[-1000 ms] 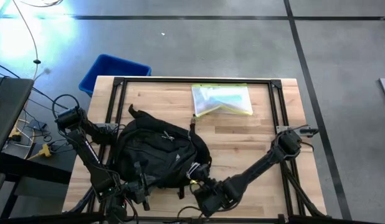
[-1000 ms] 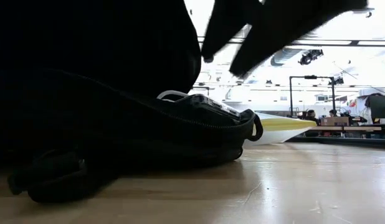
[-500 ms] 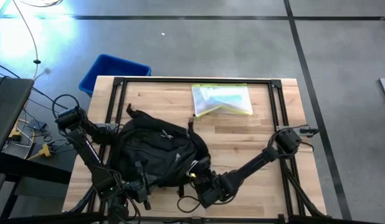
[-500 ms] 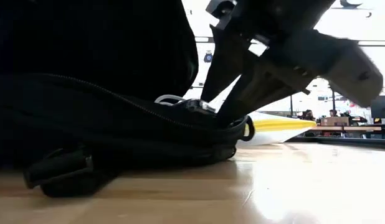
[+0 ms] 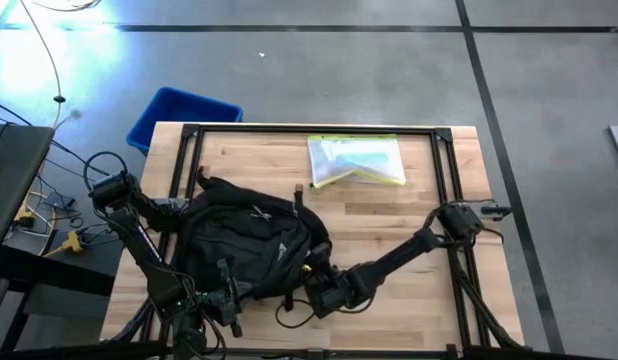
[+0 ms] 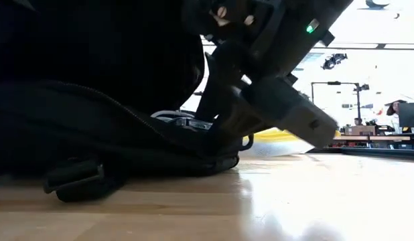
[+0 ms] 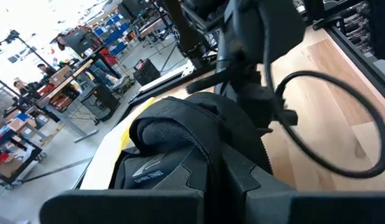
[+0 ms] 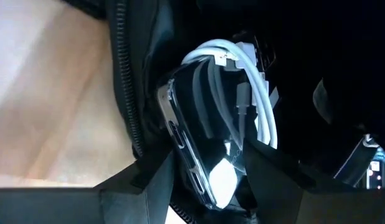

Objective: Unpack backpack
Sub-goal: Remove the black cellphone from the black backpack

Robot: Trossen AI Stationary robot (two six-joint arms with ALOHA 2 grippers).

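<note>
The black backpack (image 5: 244, 240) lies flat on the table's near left part, with its zipped opening (image 6: 193, 134) facing the right side. My right gripper (image 5: 311, 283) reaches into that opening, slanting down, and is part open around a dark flat device in a clear case wrapped with white cable (image 8: 211, 124). My left gripper (image 5: 227, 298) is shut at the backpack's near edge. In the left wrist view the backpack (image 7: 180, 137) fills the middle, with my right arm (image 7: 255, 37) beyond it. My left gripper is shut on black fabric at the backpack's near edge (image 7: 227, 177), coming almost level from the near left. Its own body hides the place of contact. The pack rests on the table. My right gripper has the cable-wrapped device's near end (image 8: 208, 177) between its two fingers (image 8: 152, 177), slanting down from the table's right side into the opening. The device lies inside the pack, among black fabric.
A clear pouch with a yellow edge (image 5: 356, 160) lies at the table's far middle. A blue bin (image 5: 179, 115) stands on the floor past the far left corner. A loop of black cable (image 5: 289, 315) hangs by my right gripper. Bare wood lies to the right.
My right gripper has gone down and toward the table's far side, from above the opening into the backpack, and its fingers have narrowed around the device. The backpack's open end has been pushed a little toward the left.
</note>
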